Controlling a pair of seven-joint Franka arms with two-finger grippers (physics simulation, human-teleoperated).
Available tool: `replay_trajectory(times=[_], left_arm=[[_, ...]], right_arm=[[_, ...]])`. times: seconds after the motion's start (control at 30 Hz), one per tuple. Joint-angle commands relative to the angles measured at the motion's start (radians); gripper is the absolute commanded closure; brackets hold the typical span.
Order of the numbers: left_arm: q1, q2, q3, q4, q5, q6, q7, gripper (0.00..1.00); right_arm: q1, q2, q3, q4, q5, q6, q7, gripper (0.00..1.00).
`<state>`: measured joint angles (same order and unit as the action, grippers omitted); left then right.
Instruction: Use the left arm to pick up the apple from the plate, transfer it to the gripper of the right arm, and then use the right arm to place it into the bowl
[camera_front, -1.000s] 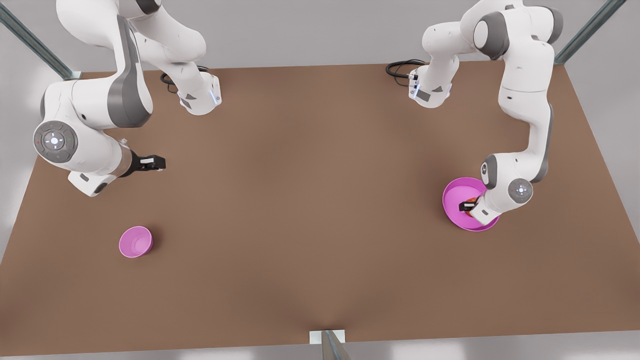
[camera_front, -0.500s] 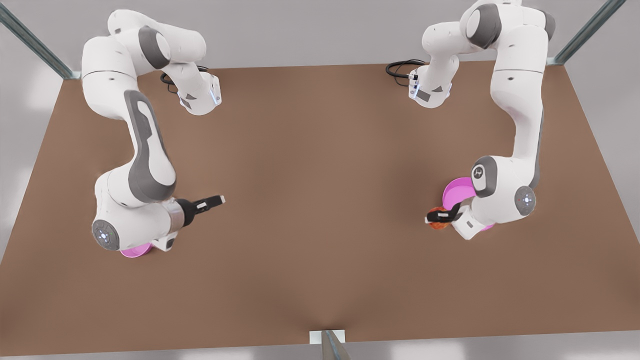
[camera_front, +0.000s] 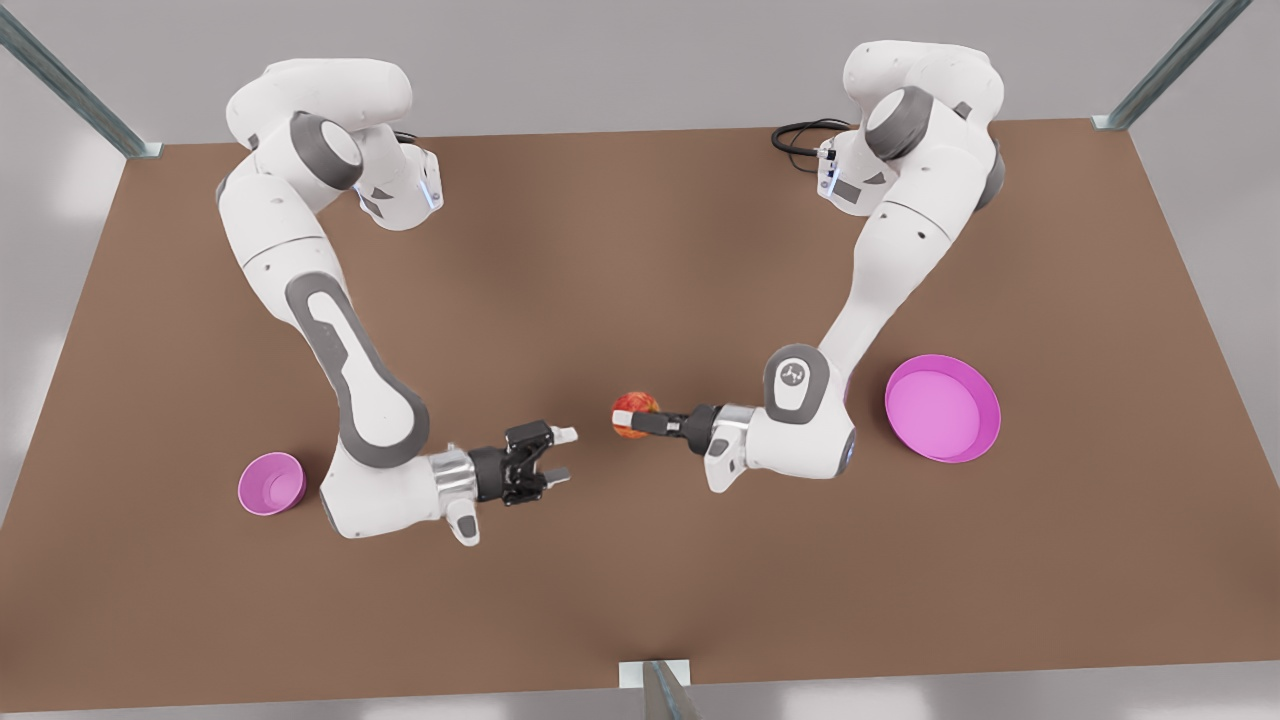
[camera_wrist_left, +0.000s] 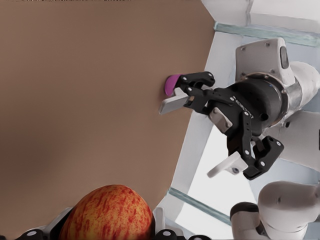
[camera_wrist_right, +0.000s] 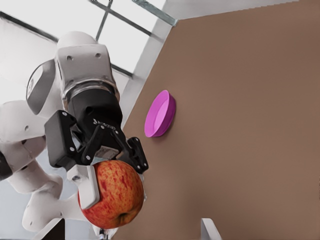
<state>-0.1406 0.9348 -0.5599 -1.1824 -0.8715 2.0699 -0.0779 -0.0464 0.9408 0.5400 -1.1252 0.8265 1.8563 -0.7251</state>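
front view: your plate (camera_front: 942, 408) sat on the table (camera_front: 640, 560) at the front view's right with nothing in it. the bowl (camera_front: 271, 484) sat near the table's edge at the front view's left, also holding nothing. the apple (camera_front: 634, 414) was off the plate, held above mid-table in the left gripper (camera_front: 640, 422), fingers clamped on it. the right gripper (camera_front: 562, 453) faced it from the front view's left, fingers spread apart, a clear gap from the fruit.

against the earlier frames: a second before, the left gripper was down in the plate on the apple; half a second before, it had the apple just past the plate's rim; now the apple was at mid-table and the plate stood uncovered. the right arm had swung from the table's edge toward the centre, and the bowl, half hidden under that arm half a second before, showed whole again.

left wrist view: you had the apple (camera_wrist_left: 109, 214) close up, and across the gap the right gripper (camera_wrist_left: 197, 137) with its fingers wide; a sliver of the bowl (camera_wrist_left: 172, 85) showed behind one fingertip.

right wrist view: the left gripper (camera_wrist_right: 108, 175) pinched the apple (camera_wrist_right: 116, 192); the plate (camera_wrist_right: 160, 115) lay farther off on the table (camera_wrist_right: 240, 100), nothing inside.
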Motion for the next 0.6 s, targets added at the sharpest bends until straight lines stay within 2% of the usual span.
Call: replay_trajectory(times=[0.0,0.07,0.2,0.3,0.57], left_arm=[[-0.001,-0.001,0.0,0.001,-0.047,0.056,-0.12,0.2],[-0.001,0.004,-0.002,0.001,-0.053,0.056,-0.094,0.2],[-0.001,0.012,0.0,0.009,-0.053,0.072,-0.054,0.2],[0.001,0.01,0.0,0.009,-0.053,0.073,0.133,0.2],[0.003,0.009,0.0,0.017,-0.053,0.081,0.164,0.2]], right_arm=[[-0.015,-0.001,0.015,-0.016,0.049,0.05,-1.004,0.0],[-0.047,0.001,0.06,-0.048,0.075,0.049,-1.089,0.0],[-0.049,0.007,0.069,-0.08,0.131,0.037,-1.174,0.0],[-0.039,0.029,0.071,-0.085,0.148,0.05,-1.188,0.0],[0.005,0.038,0.071,-0.077,0.21,0.127,-1.188,0.0]])
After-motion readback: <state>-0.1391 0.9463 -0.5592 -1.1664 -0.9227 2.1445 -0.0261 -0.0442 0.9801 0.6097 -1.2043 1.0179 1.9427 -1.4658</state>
